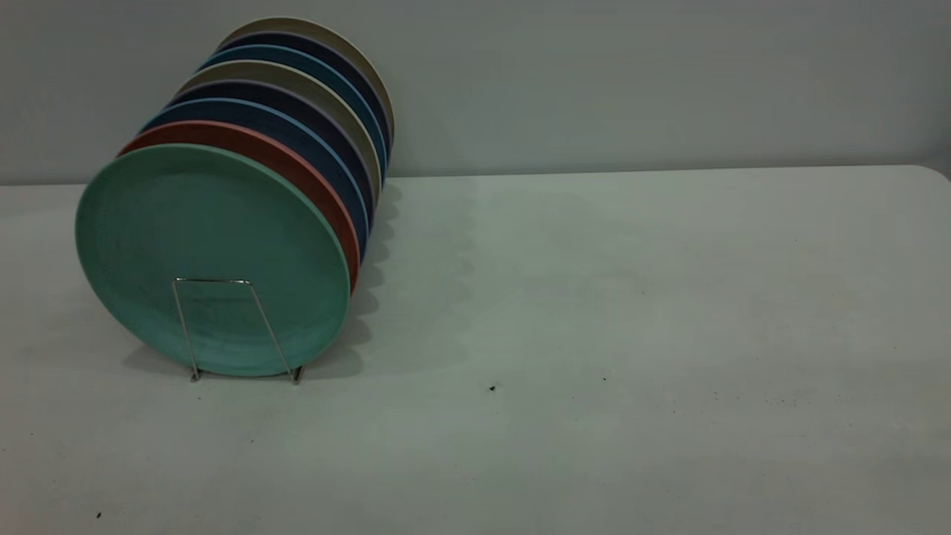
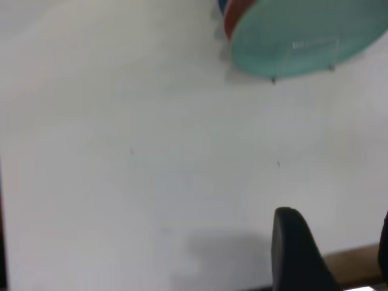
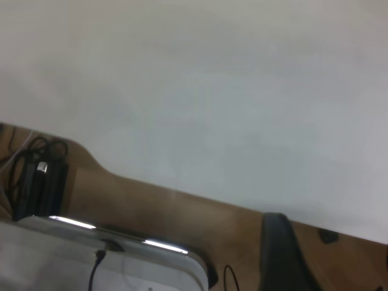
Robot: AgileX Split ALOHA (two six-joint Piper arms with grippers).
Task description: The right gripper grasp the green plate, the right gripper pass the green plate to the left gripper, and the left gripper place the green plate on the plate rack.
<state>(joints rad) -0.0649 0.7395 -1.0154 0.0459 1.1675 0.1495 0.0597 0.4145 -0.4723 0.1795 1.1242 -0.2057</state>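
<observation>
The green plate (image 1: 208, 253) stands upright at the front of the plate rack (image 1: 230, 327), behind its front wire loop, at the table's left. It also shows in the left wrist view (image 2: 309, 36), far from the left gripper (image 2: 336, 248), which is open and empty over bare table near the table's edge. The right gripper (image 3: 333, 260) is open and empty, off the table's edge over a wooden floor. Neither gripper shows in the exterior view.
Behind the green plate the rack holds a salmon-pink plate (image 1: 297, 163), then several dark blue and beige plates (image 1: 327, 82). The white table (image 1: 594, 297) stretches to the right. A black power adaptor with cables (image 3: 39, 176) and a white device (image 3: 121, 260) lie below the table edge.
</observation>
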